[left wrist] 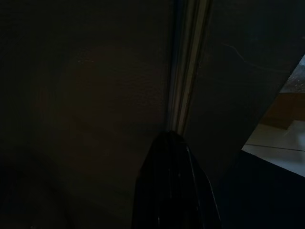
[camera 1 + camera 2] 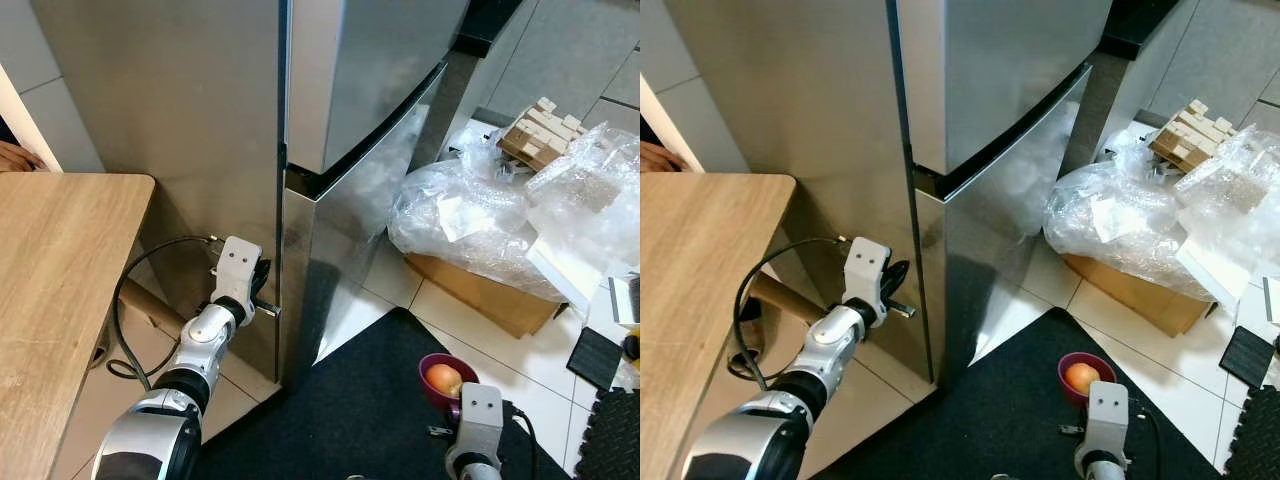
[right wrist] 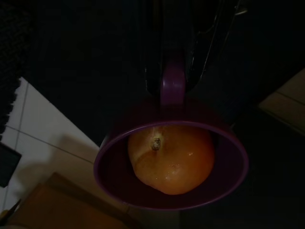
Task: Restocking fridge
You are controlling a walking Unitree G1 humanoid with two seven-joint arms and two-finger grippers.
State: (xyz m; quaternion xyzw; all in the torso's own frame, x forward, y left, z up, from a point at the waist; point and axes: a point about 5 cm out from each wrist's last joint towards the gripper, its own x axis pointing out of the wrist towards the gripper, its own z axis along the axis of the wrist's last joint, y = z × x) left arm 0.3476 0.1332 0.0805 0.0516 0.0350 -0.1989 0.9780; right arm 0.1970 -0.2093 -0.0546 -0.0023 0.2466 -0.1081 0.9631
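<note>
A stainless-steel fridge stands ahead with its upper door (image 2: 370,70) and lower door (image 2: 340,230) closed. My left gripper (image 2: 264,284) is low at the corner where the lower door meets the fridge side (image 2: 170,110). Its black fingers (image 1: 174,186) are shut together, tip against the door seam (image 1: 183,86). My right gripper (image 3: 172,83) is shut on the handle of a purple cup (image 2: 447,378), held low over the black mat (image 2: 360,400). An orange fruit (image 3: 170,157) lies inside the cup.
A wooden table (image 2: 60,290) is at my left, with a person's hand (image 2: 15,155) at its far edge. Clear plastic bags (image 2: 480,215) lie on a cardboard box (image 2: 490,295) to the fridge's right, wooden blocks (image 2: 540,130) behind. A black cable (image 2: 125,300) loops by the table.
</note>
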